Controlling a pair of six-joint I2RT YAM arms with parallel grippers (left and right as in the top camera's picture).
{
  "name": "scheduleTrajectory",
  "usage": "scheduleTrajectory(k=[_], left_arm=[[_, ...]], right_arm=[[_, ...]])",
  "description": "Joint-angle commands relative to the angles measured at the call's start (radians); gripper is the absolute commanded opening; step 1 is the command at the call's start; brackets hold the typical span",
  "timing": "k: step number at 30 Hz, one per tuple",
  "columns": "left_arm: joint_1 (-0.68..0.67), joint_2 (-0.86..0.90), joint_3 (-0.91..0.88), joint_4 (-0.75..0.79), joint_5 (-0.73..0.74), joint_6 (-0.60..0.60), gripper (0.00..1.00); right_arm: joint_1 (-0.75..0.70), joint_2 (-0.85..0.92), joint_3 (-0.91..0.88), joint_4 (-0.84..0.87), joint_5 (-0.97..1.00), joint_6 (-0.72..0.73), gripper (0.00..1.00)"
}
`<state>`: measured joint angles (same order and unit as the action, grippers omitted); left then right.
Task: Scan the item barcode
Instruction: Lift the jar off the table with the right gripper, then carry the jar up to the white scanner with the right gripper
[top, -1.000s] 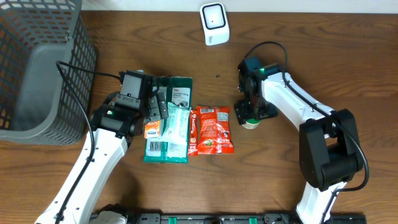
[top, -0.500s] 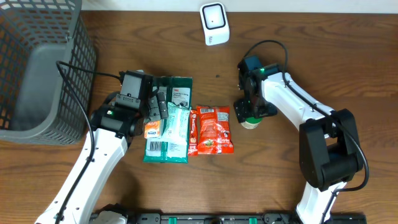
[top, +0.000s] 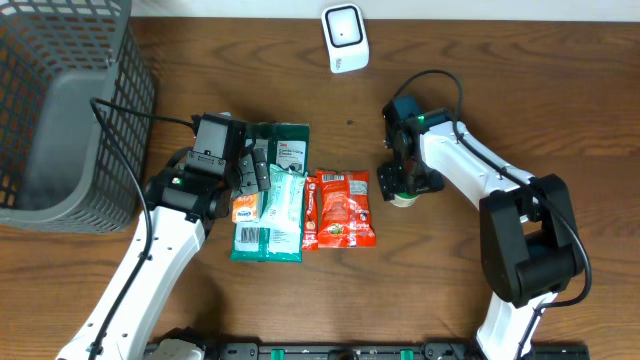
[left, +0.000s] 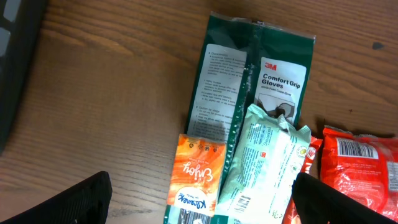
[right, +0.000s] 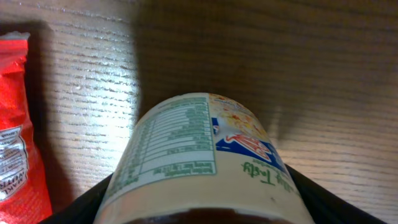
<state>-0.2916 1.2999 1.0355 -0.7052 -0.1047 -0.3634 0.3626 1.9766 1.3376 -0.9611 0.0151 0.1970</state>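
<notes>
A cream cup (top: 405, 198) with a nutrition label stands upright on the table, filling the right wrist view (right: 199, 155). My right gripper (top: 401, 184) is down over it, a black finger (right: 81, 208) pressed against each flank of the cup. The white barcode scanner (top: 344, 38) stands at the back edge. My left gripper (top: 253, 176) hangs open above a pile of packets, its fingers (left: 81, 202) wide apart with nothing between them.
The pile holds a green 3M gloves packet (left: 255, 81), a pale green packet (left: 267, 158), an orange tissue packet (left: 196, 180) and a red snack packet (top: 342, 208). A grey mesh basket (top: 60, 110) fills the back left corner.
My right gripper's fingers have drawn in a little against the cup. The left arm and the packets have not moved.
</notes>
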Motion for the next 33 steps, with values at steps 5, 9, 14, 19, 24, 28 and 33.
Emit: scheduleTrajectory(k=[5,9,14,19,24,28,33], left_arm=[[0.0,0.0,0.02,0.0,-0.013,-0.005,0.93],[0.0,0.0,0.02,0.0,-0.013,-0.005,0.93],[0.0,0.0,0.02,0.0,-0.013,-0.005,0.93],[0.0,0.0,0.02,0.0,-0.013,-0.005,0.93],[0.0,0.0,0.02,0.0,-0.013,-0.005,0.93],[0.0,0.0,0.02,0.0,-0.013,-0.005,0.93],[0.0,0.0,0.02,0.0,-0.013,-0.005,0.93]], right_arm=[[0.012,-0.029,-0.003,0.004,0.006,0.028,0.61],[0.012,-0.055,-0.001,0.005,0.006,0.027,0.59],[0.012,-0.143,0.028,0.005,0.005,0.027,0.56],[0.012,-0.256,0.121,-0.034,-0.06,0.027,0.51],[0.011,-0.296,0.42,-0.152,-0.103,0.058,0.4],[0.011,-0.275,0.554,-0.136,-0.103,0.058,0.38],[0.012,-0.248,0.591,-0.016,-0.103,0.056,0.35]])
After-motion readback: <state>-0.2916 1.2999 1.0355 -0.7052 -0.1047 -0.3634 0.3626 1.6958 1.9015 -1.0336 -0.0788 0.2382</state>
